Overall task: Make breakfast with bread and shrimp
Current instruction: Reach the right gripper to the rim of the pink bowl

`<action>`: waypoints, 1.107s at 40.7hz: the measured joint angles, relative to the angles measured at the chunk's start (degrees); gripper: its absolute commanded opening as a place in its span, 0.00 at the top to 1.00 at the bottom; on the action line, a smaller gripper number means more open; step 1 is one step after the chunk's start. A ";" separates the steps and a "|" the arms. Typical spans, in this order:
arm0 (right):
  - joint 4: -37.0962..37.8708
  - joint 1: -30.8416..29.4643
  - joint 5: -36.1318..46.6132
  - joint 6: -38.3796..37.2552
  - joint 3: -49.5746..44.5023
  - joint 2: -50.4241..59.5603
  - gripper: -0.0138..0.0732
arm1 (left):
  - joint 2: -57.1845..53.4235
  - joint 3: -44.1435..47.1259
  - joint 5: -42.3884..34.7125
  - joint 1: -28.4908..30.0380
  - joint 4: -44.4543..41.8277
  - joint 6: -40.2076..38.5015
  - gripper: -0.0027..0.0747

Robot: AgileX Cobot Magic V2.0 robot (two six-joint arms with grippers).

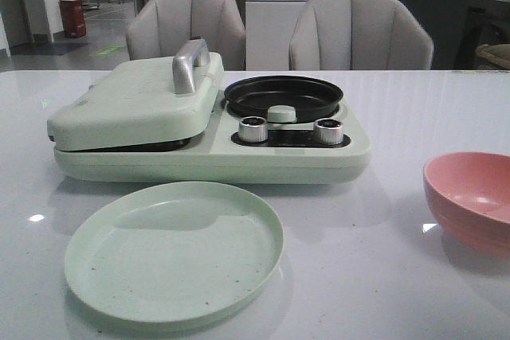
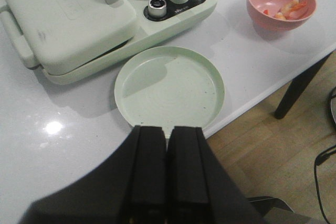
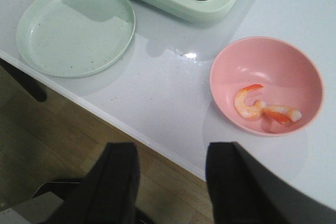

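The shrimp (image 3: 248,103), curled orange-red and white, lies in a pink bowl (image 3: 252,61) with a second pale piece beside it. It also shows in the left wrist view (image 2: 289,10). The bread is out of view. My left gripper (image 2: 167,128) is nearly shut, most likely on something, above the near rim of the pale green plate (image 2: 169,85). My right gripper (image 3: 172,150) is open and empty, over the table's front edge, short of the bowl. Neither gripper shows in the front view.
A pale green breakfast maker (image 1: 135,101) stands behind the plate (image 1: 174,251), its handled lid down. On its right are a black pan (image 1: 283,95), a green button (image 1: 281,113) and two knobs (image 1: 253,128). The bowl (image 1: 470,197) is at the right. Two chairs stand behind.
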State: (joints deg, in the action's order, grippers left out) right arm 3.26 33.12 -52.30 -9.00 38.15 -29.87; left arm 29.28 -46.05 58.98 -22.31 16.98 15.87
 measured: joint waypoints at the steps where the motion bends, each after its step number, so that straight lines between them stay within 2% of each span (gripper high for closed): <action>1: 0.00 0.00 0.00 0.00 0.00 0.00 0.36 | 0.00 0.15 -0.09 -0.70 0.04 0.00 0.84; 8: 0.04 0.00 1.34 0.00 0.00 0.00 0.36 | 0.00 0.28 -0.45 -5.64 -0.09 0.00 0.83; 16: 0.27 -0.13 4.13 0.00 0.00 -0.12 0.36 | 0.00 0.36 -3.14 -6.08 -0.55 -0.13 0.83; 24: 7.94 -3.38 -0.34 -5.11 0.48 -7.72 0.36 | 0.00 0.50 -7.72 -5.46 -1.86 -0.59 0.84; 28: 11.91 -7.35 -1.85 -6.90 2.19 -14.07 0.36 | 0.00 0.50 -7.73 -5.41 -1.86 -0.59 0.84; 36: 12.22 -18.13 0.05 -6.91 7.85 -27.30 0.36 | 0.00 0.50 -7.73 -5.41 -1.86 -0.68 0.84; 41: 9.07 -25.15 0.85 -3.01 12.62 -36.36 0.36 | 0.00 0.50 -7.73 -5.41 -1.86 -0.68 0.84; 45: 3.28 -30.07 0.96 2.11 16.18 -43.55 0.36 | 0.00 0.50 -7.73 -5.41 -1.86 -0.68 0.84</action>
State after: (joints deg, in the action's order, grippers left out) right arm 6.54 3.06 -51.34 -6.89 54.33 -73.42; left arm 29.28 -45.55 51.25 -27.72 15.12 15.19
